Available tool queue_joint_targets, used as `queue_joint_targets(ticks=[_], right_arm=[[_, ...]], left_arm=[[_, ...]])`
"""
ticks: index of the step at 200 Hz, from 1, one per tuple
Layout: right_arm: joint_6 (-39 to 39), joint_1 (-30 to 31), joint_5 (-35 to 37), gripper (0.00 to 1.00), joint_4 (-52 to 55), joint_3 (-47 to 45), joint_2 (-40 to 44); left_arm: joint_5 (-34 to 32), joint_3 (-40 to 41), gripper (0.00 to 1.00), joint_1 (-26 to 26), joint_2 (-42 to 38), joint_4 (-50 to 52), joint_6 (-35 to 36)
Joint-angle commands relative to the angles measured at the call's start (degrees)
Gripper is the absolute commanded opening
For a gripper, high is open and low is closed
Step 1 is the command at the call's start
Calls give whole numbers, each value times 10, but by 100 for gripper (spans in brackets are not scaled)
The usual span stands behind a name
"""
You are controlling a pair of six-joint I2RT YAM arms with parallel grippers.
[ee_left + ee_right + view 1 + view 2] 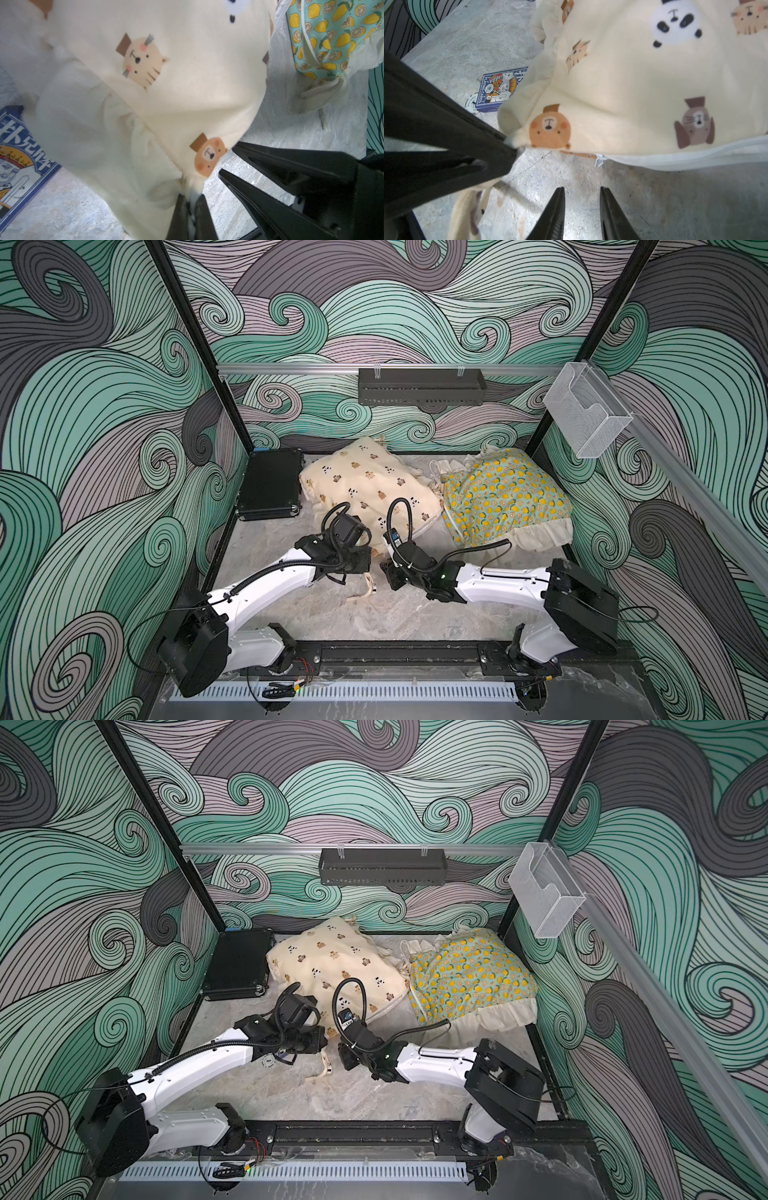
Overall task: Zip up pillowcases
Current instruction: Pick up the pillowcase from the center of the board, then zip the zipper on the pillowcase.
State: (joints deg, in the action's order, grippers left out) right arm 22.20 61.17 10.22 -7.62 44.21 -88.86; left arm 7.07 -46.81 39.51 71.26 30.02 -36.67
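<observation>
Cream and stuffed, the bear pillow (370,485) is pinched at its near corner by the left gripper (192,198), while the right gripper (581,190) hangs with its jaws apart.

The bear pillow lies toward the back of the table (332,614), between the case (270,483) and the lemon pillow (503,493), which sits just beside it in the back right corner. The left jaws are closed together on a small gathered bit of cream fabric just past a bear print. The right jaws hold nothing and point at bare table just short of the pillow's open edge, where a white inner cushion (685,160) shows. A small white tab (600,161) at that edge may be a zip pull; it is too blurred to be sure. A card box (500,89) lies partly under the pillow's ruffle.
</observation>
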Motion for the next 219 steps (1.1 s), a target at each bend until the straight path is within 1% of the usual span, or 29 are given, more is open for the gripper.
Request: queue_joint_targets(ticks=[1,18,41,104,186,219], right_arm=[[-12,2,27,31,-35,-10,-3],[-11,1,42,29,-36,-10,-5],[-12,2,40,28,-41,-9,-9],[-6,1,58,28,-57,-7,-32],[-19,-1,74,27,-74,-12,-34],[-25,-1,77,24,-77,-12,-30]], left_arm=[[20,0,0,-4,-16,-6,7],[21,0,0,-4,-17,-5,7],[22,0,0,-5,-17,-7,8],[30,-3,0,-5,-20,-8,9],[30,-4,0,-6,-19,-8,12],[28,-2,0,-6,-18,-5,12]])
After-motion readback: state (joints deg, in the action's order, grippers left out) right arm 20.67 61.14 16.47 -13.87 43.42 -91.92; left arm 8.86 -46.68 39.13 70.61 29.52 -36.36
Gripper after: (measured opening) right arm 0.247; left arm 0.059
